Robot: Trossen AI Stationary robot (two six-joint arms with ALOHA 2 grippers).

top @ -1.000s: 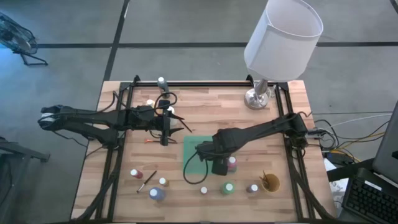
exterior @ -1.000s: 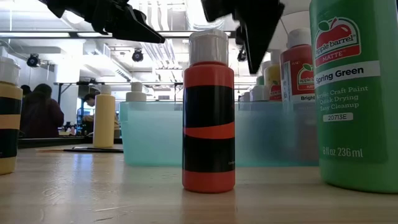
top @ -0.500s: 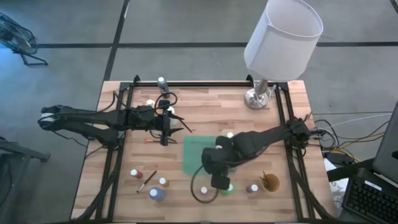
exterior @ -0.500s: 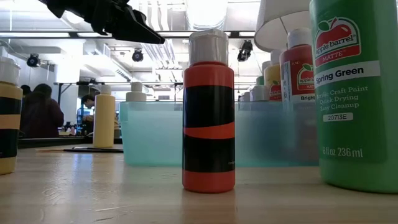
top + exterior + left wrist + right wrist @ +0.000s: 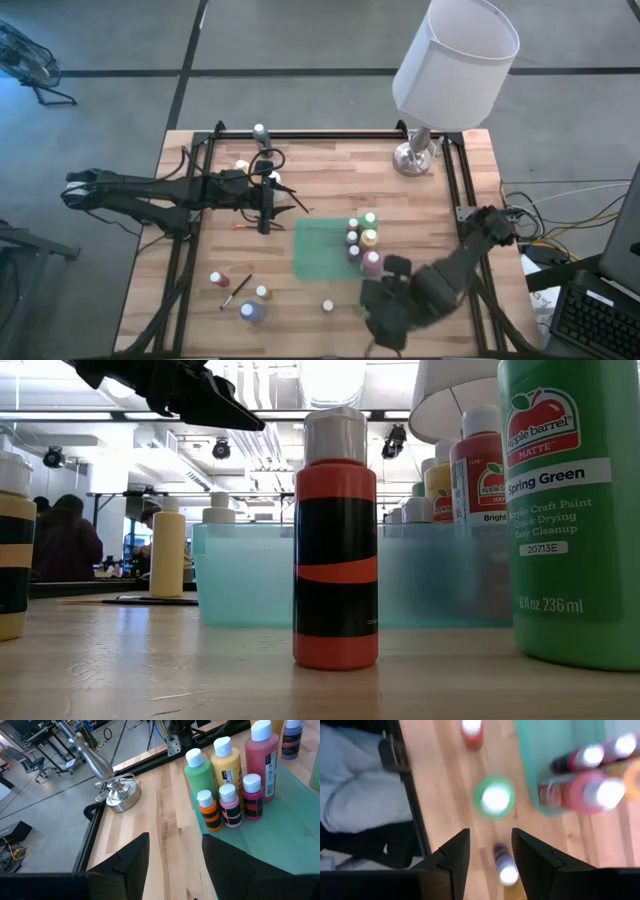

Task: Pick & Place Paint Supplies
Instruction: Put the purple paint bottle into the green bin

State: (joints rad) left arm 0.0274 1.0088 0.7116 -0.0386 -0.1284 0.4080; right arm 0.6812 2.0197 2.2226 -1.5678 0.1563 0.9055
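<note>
Several paint bottles (image 5: 362,240) stand in a cluster on the right part of the green mat (image 5: 318,250). My right gripper (image 5: 491,845) is open and empty, high above the table's near edge and pointing down; a green bottle (image 5: 494,797) stands on the wood below it. In the high view the right arm (image 5: 400,300) hides that bottle. My left gripper (image 5: 175,850) hangs open and empty over the table's left part, facing the cluster (image 5: 227,785). More bottles (image 5: 252,311) and a dark-handled brush (image 5: 237,290) rest near the front left.
A lamp with a white shade (image 5: 455,60) stands on its metal base (image 5: 412,158) at the far right. An orange bottle (image 5: 335,540) and a big green one (image 5: 570,510) stand near the front edge. Three bottles (image 5: 241,165) sit at the far left.
My right gripper has swung from above the mat's near right part toward the table's near edge and has risen, leaving the low view. The bottles on the mat, hidden under the arm before, now show. My left arm has kept still.
</note>
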